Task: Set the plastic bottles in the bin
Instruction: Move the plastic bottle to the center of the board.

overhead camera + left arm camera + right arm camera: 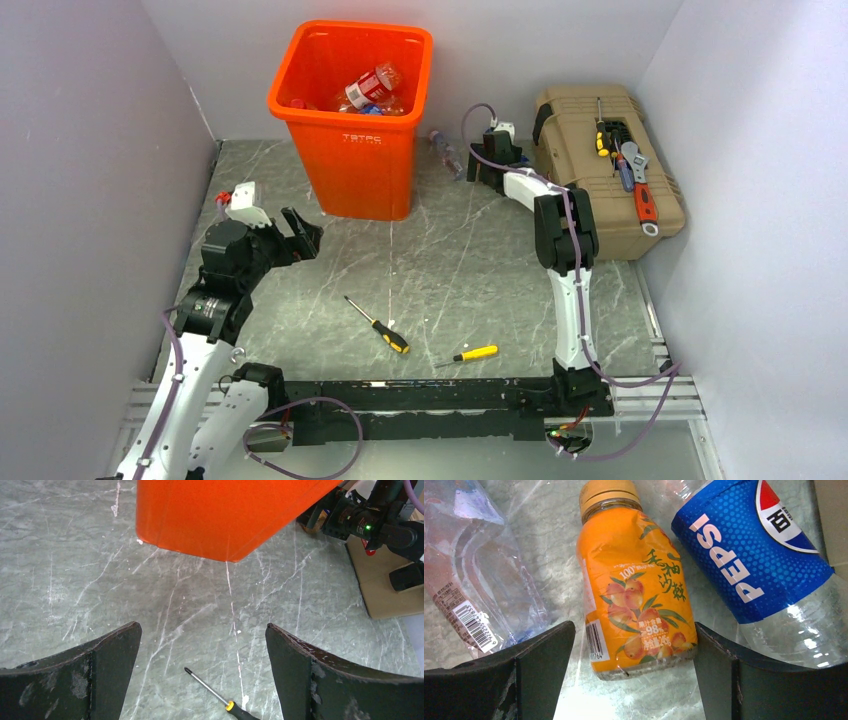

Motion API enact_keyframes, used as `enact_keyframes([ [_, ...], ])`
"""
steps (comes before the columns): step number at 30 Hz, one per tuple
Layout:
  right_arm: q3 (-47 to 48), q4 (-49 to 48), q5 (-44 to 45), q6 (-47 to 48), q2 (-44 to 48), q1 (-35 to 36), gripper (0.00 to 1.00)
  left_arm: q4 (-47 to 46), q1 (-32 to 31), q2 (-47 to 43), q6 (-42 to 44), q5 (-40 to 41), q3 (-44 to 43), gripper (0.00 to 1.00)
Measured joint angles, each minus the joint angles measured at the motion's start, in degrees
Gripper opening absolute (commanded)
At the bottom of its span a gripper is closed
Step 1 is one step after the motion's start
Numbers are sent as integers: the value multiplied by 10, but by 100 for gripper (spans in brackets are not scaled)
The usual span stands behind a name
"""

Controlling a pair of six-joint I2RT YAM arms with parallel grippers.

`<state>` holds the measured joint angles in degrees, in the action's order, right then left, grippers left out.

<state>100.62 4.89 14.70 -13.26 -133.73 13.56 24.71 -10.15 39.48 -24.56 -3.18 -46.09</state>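
Bottles (441, 147) lie on the table (450, 270) beside the bin (352, 165). My right gripper (633, 635) is wide open over the orange bottle (636, 580), one finger each side. I should go lower, keep off the blue bottle (744, 555), then squeeze softly. My left gripper (202, 635) is open too.

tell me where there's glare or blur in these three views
Right wrist: white glare on the grey marbled table below the orange-labelled plastic juice bottle, highlights on the clear blue-labelled Pepsi bottle. Left wrist: no glare, scratches sharp below the bright orange plastic bin. Top external: even light, faint shadows.
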Motion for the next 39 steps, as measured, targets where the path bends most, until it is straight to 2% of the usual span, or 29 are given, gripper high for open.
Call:
enact_keyframes([
  [11, 42, 26, -5, -9, -22, -4, 85, 0, 0, 0, -2, 0, 0, 99],
  [18, 55, 28, -15, -14, -40, -14, 64, 0, 0, 1, -2, -1, 0, 99],
  [23, 55, 28, -20, -17, -40, -17, 55, 0, 0, 2, -2, -4, 0, 99],
  [27, 47, 18, -23, -19, -37, -17, 51, 0, 0, 6, -2, -7, 0, 99],
  [35, -92, -10, -45, -70, 62, -17, 48, 0, 0, 6, -2, -11, 0, 99],
  [39, -223, -35, -46, -125, 176, -7, 47, 0, 0, 3, -4, -11, 0, 99],
])
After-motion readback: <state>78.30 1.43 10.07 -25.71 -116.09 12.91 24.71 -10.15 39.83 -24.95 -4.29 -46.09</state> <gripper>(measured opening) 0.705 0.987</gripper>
